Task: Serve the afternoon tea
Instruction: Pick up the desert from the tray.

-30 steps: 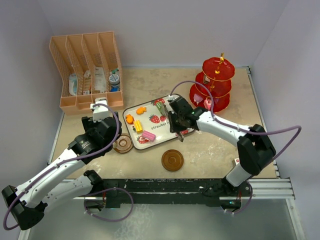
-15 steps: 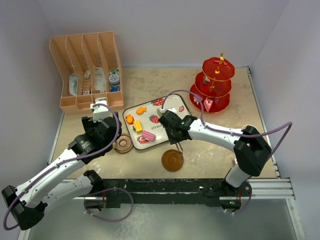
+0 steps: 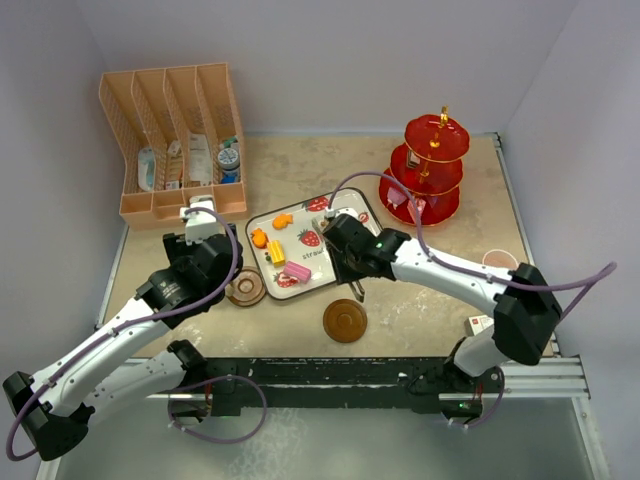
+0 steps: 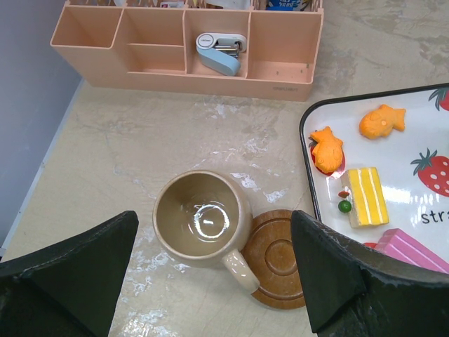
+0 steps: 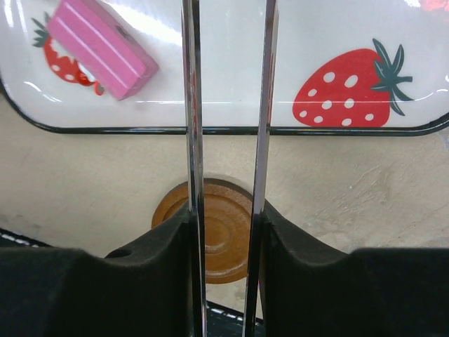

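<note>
Red three-tier stand [image 3: 432, 170] at 1 o'clock on the table. Strawberry tray [image 3: 298, 224] in the centre, with toy cakes [image 4: 367, 196] on it. At 8 o'clock from the tray, left gripper [image 4: 210, 270] spread wide over tan mug [image 4: 200, 217]; grips nothing. Mug handle over a brown saucer [image 4: 277, 260] at 4 o'clock. Right gripper [image 5: 226, 232] at the tray's 6 o'clock rim; clamps metal tongs [image 5: 193, 140], blades only slightly apart, empty, above second saucer [image 3: 345, 321].

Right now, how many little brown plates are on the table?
2. One saucer sits left of the tray, touching the tan mug. The other saucer lies in front of the tray. Another could be hidden from view.
</note>
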